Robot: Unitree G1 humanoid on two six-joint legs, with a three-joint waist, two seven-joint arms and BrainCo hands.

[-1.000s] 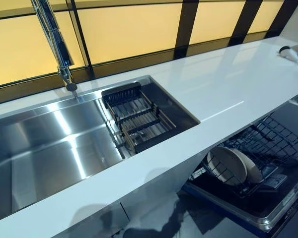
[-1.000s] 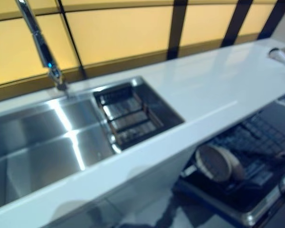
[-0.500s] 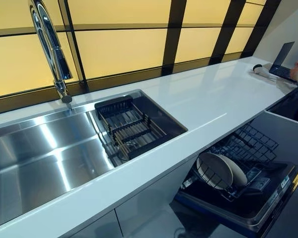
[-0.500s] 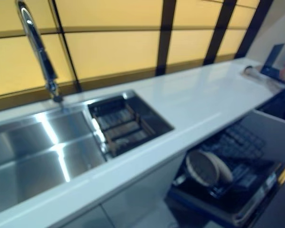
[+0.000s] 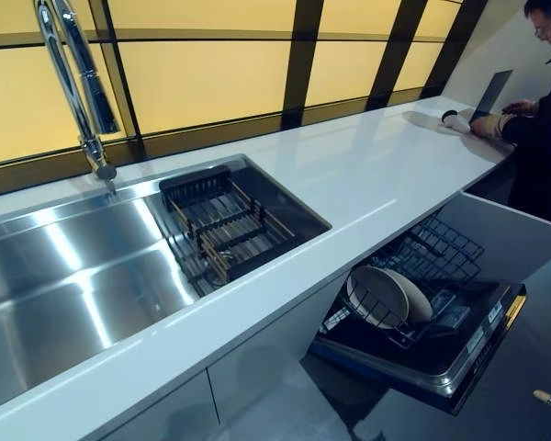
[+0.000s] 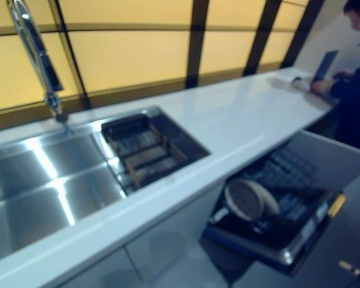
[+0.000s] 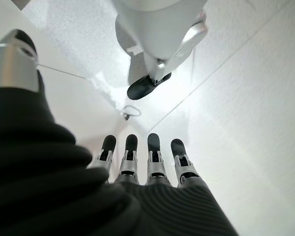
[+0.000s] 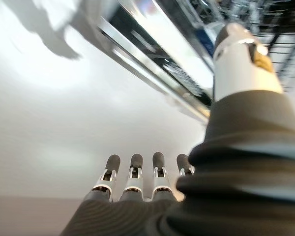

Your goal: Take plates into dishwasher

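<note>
1. Left wrist view: left hand (image 7: 142,162) hangs over pale floor, fingers straight & relaxed, holding nothing. Dark ribbed cover, silver fingers w/ dark tips.
2. Right wrist view: right hand (image 8: 137,179) likewise loose, fingers extended, nothing in it; edge of dishwasher (image 8: 162,54) shows past the thumb. Of the hands, only the right one's fingertips show in the eye views, at the bottom right corner, so both are well apart from the plates.
3. Left eye view, nearest: plates (image 5: 386,296) stand on edge, side by side, in the wire rack (image 5: 432,266) of the pulled-out dishwasher drawer below the counter. Round, smooth, cream-white. Rack is dark thin wire in a grid; drawer front is dark & glossy w/ a metallic rim.
4. Above it: countertop (image 5: 367,175), white, smooth, glossy, long & straight.
5. Set into it, to the left: sink (image 5: 73,276), brushed stainless steel, rectangular, bright reflections. At its right end a dark slatted drainer basket (image 5: 222,223).
6. Behind sink: tall chrome faucet (image 5: 73,78), curved neck.
7. Farther back: amber panels (image 5: 202,78) divided by dark bars.
8. Far right end of counter: person (image 5: 537,101) in dark clothing, hand at a laptop (image 5: 491,92).
</note>
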